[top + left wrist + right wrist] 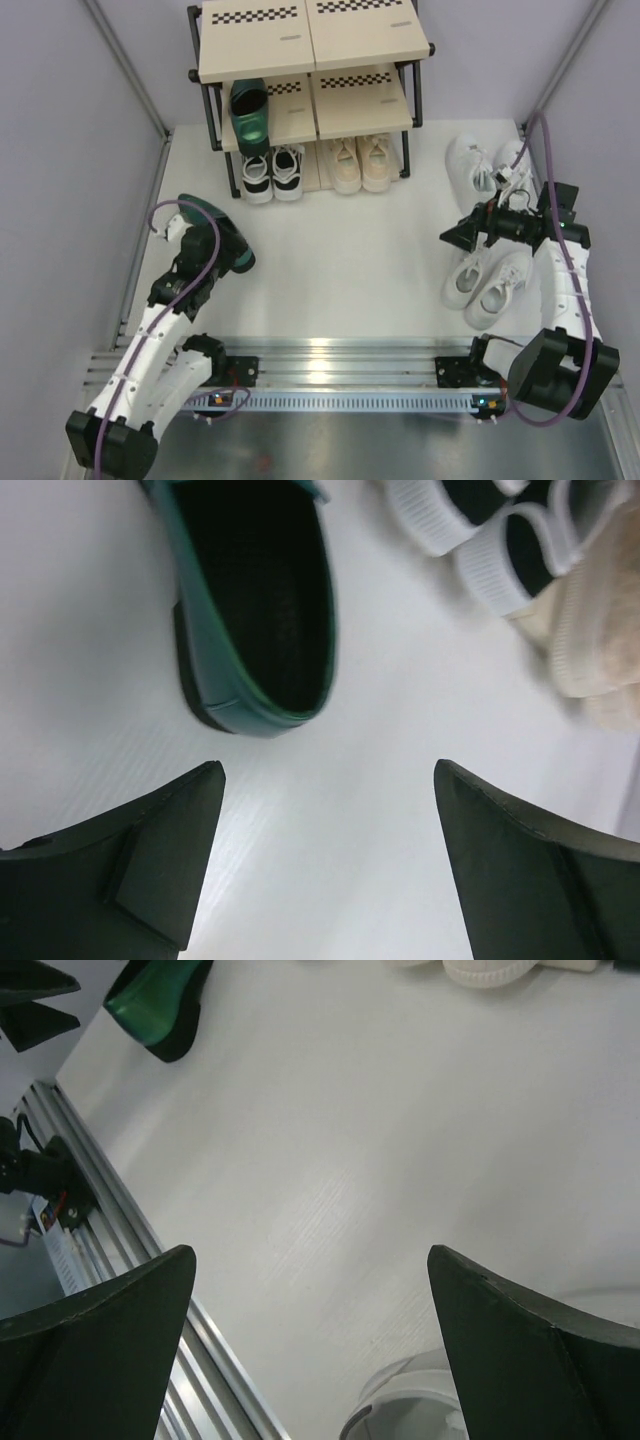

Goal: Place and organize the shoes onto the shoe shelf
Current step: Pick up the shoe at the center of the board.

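Observation:
The shoe shelf (pixel 360 45) stands at the back. One glossy green shoe (pixel 248 112) lies on its middle tier. Black-and-white sneakers (pixel 272 176) and beige sneakers (pixel 360 163) sit on its bottom tier. The other green shoe (pixel 215 218) (pixel 255 600) lies on the floor at the left. My left gripper (pixel 222 258) (pixel 330 770) hovers open just short of that shoe's heel end, with only floor between its fingers. My right gripper (pixel 452 236) (pixel 310 1255) is open and empty beside a white sneaker (pixel 410 1400).
One pair of white sneakers (pixel 488 282) lies on the floor at the right under my right arm. Another white pair (pixel 490 162) lies behind it near the right wall. An aluminium rail (pixel 340 352) runs along the near edge. Grey walls close in both sides.

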You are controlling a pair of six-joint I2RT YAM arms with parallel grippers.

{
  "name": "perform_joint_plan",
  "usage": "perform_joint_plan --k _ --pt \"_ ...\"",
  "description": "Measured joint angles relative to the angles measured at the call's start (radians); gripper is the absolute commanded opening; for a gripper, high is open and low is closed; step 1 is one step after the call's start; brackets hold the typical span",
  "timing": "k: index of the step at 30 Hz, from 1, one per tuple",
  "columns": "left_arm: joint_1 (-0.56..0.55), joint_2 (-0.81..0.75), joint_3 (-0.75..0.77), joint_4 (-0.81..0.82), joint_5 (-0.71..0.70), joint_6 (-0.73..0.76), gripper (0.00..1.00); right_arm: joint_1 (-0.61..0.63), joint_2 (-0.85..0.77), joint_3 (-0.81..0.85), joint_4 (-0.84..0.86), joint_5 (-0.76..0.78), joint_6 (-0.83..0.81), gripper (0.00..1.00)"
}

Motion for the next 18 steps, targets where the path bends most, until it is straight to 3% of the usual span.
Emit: perform_joint_plan --k 4,16,18 --pt "0.062 0.092 -0.047 0.003 0.035 0.035 0.83 0.019 -0.009 -0.057 -0.037 0.042 -0.077 0.99" --pt "0.441 0.290 -0.080 0.154 0.245 0.124 0.81 0.022 -0.016 -0.068 -0.058 0.066 -0.147 0.99" --pt "0.467 0.355 -0.081 0.194 0.288 0.123 0.75 0.024 -0.016 -0.068 -0.058 0.068 -0.153 0.99"
